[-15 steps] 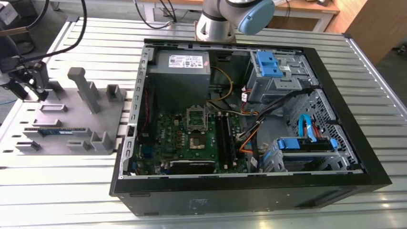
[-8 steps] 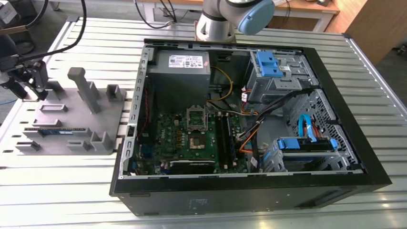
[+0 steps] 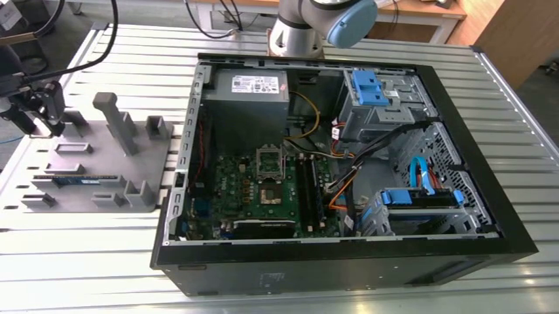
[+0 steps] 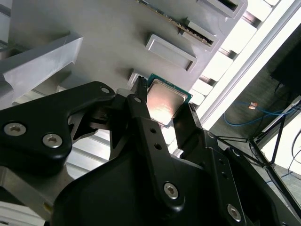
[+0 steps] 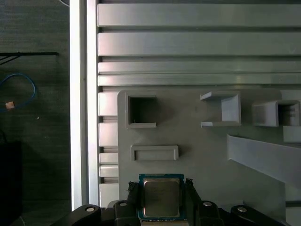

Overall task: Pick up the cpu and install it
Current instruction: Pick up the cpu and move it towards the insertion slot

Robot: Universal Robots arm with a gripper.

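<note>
- The cpu (image 5: 161, 197) is a small flat square chip with a shiny silver-grey metal top and a thin green rim. It sits between the two black fingers (image 4: 146, 123) of the gripper (image 4: 165, 100), just over the grey plastic holder plate (image 5: 211, 160), which lies at the exterior view's left.
- The claw appears clenched on the chip, with one finger pressing each of two opposite edges. I cannot tell whether the chip is lifted out of its pocket or rests in it.
- The hold is only on thin edges, so in my judgement a small tilt or a jolt can make the chip slip or turn between the fingers.
- If the chip hangs crooked, a corner can catch on the pocket wall of the plate.
- The open black computer case (image 3: 349, 265) stands right beside the plate. The green motherboard (image 3: 229, 191) with its socket (image 3: 269, 190) lies deep inside the case, near loose cables (image 3: 342, 186). A turned chip may not seat there and may bend the contacts.
</note>
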